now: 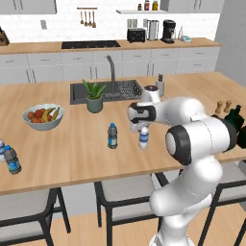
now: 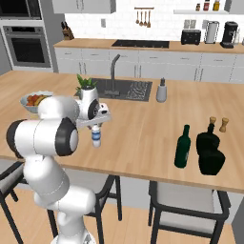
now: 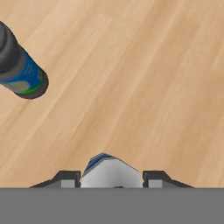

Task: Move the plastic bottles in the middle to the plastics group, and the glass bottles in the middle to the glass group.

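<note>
My gripper [image 1: 142, 129] reaches down over the pale white-capped plastic bottle [image 1: 143, 139] in the middle of the island and is shut on its top. In the hand view that bottle [image 3: 110, 171] sits tight between the two fingertips [image 3: 66, 179]. The blue-capped plastic bottle [image 1: 112, 136] stands a hand's width to its left, also seen top-down [image 3: 19, 70]. The plastics group [image 1: 10, 159] stands at the counter's far left edge. A tall green glass bottle [image 2: 182, 147] stands to the right, beside the near-black glass group [image 2: 209, 150].
A fruit bowl [image 1: 43, 116], a potted plant [image 1: 94, 97] and the sink [image 1: 79, 92] lie behind the bottles. Wooden salt and pepper shakers [image 2: 218, 124] stand behind the glass group. A grey dispenser [image 2: 161, 91] stands by the sink. Stools [image 1: 126, 188] tuck under the counter's front edge.
</note>
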Tool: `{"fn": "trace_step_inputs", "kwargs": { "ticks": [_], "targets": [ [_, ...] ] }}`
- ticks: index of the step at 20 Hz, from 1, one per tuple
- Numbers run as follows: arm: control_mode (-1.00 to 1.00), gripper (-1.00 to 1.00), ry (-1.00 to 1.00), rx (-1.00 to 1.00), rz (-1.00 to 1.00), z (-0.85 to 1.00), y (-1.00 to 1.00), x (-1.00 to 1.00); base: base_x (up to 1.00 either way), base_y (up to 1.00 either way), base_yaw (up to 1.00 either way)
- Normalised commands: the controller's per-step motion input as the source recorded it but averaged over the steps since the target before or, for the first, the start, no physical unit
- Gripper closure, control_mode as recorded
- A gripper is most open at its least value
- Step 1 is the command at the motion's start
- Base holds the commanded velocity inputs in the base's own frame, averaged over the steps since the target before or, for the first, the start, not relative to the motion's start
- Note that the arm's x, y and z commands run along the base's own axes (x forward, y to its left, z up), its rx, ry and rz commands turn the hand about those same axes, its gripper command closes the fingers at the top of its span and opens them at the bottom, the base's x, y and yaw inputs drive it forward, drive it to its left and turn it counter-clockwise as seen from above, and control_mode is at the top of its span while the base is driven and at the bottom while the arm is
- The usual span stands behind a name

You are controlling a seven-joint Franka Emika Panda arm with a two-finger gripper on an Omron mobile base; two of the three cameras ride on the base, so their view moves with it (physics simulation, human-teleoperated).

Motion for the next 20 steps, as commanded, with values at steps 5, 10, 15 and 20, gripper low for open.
{"fn": "trace_step_inputs", "kwargs": {
  "ticks": [5, 10, 15, 20],
  "targets": [
    [-1.0, 1.0, 0.0, 0.02, 0.09, 0.28, 0.11, -0.65, 0.0, 0.0, 0.0],
    [-1.0, 1.0, 0.0, 0.0, 0.14, 0.25, 0.51, -0.66, 0.0, 0.0, 0.0],
    [-1.0, 1.0, 0.0, 0.0, 0.12, 0.23, 0.71, -0.62, 0.0, 0.0, 0.0],
    [-1.0, 1.0, 0.0, 0.0, 0.07, 0.19, 0.76, -0.55, 0.0, 0.0, 0.0]
  ]
}}
